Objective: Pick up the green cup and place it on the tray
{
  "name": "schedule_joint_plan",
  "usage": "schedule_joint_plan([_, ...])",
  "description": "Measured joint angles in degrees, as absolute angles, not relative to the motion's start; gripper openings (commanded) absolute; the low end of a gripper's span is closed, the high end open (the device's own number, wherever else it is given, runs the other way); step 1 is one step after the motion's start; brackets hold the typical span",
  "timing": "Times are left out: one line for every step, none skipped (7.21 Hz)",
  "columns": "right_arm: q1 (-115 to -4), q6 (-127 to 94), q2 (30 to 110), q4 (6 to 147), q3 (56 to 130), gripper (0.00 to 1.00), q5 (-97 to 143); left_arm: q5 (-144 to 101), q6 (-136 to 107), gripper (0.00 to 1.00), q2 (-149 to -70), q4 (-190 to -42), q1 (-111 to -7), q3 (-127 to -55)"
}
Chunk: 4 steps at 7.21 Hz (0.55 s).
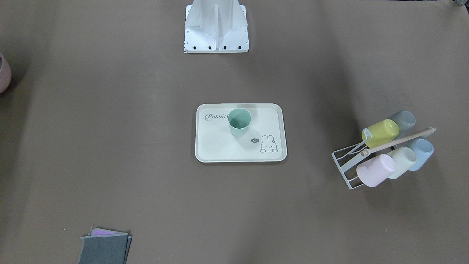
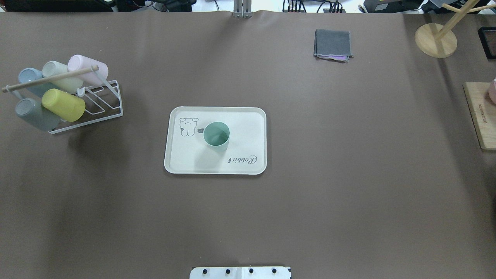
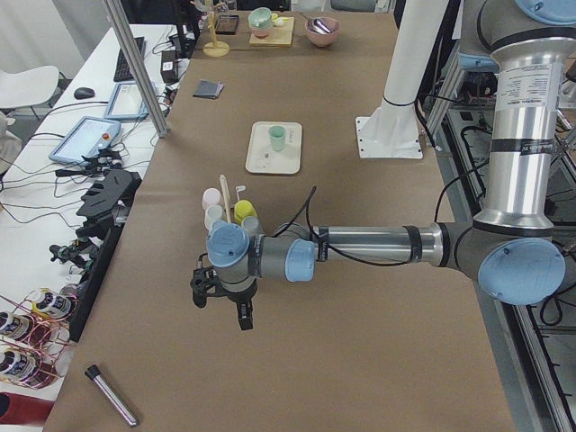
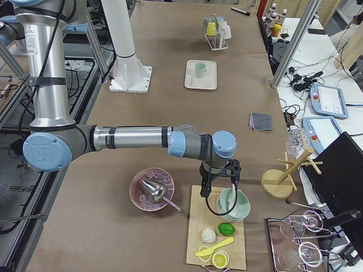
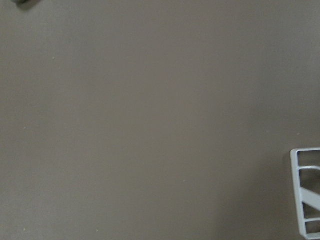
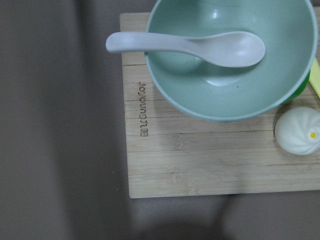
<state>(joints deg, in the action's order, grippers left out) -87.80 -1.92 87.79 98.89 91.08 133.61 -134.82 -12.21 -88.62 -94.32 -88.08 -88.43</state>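
Note:
The green cup (image 1: pixel 239 123) stands upright on the cream tray (image 1: pixel 220 148), near the "Rabbit" script; it also shows in the overhead view (image 2: pixel 216 135) on the tray (image 2: pixel 244 124). Neither gripper is near it. My left gripper (image 3: pixel 223 308) shows only in the exterior left view, hanging over bare table beyond the cup rack, far from the tray (image 3: pixel 261 160). My right gripper (image 4: pixel 218 187) shows in the exterior right view, above a mint bowl at the table's other end. Both are open.
A white wire rack (image 2: pixel 104 100) holds several cups, among them a yellow-green one (image 2: pixel 64 104). A folded grey cloth (image 2: pixel 333 43) lies at the far side. A wooden board (image 6: pixel 210 165) carries a mint bowl (image 6: pixel 230 95) with a spoon. A pink bowl (image 4: pixel 152 190) stands beside it.

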Motion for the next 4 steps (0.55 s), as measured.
schedule_joint_plan([-87.8, -1.96, 87.8, 98.78, 91.1, 1.0, 133.65, -134.82, -8.92, 0.98, -86.99, -94.4, -88.15, -88.63])
schedule_joint_plan([-87.8, -1.97, 87.83, 98.66, 91.13, 1.0, 133.67, -134.82, -7.3, 0.98, -86.29, -94.43, -88.18, -88.92])
schedule_joint_plan([-87.8, -1.96, 87.86, 98.58, 91.14, 1.0, 133.68, -134.81, -6.72, 0.98, -86.23, -94.33, -88.18, -89.31])
schedule_joint_plan([-87.8, -1.94, 87.88, 98.54, 91.17, 1.0, 133.68, -134.83, -6.56, 0.98, -86.45, -94.16, -88.25, -89.67])
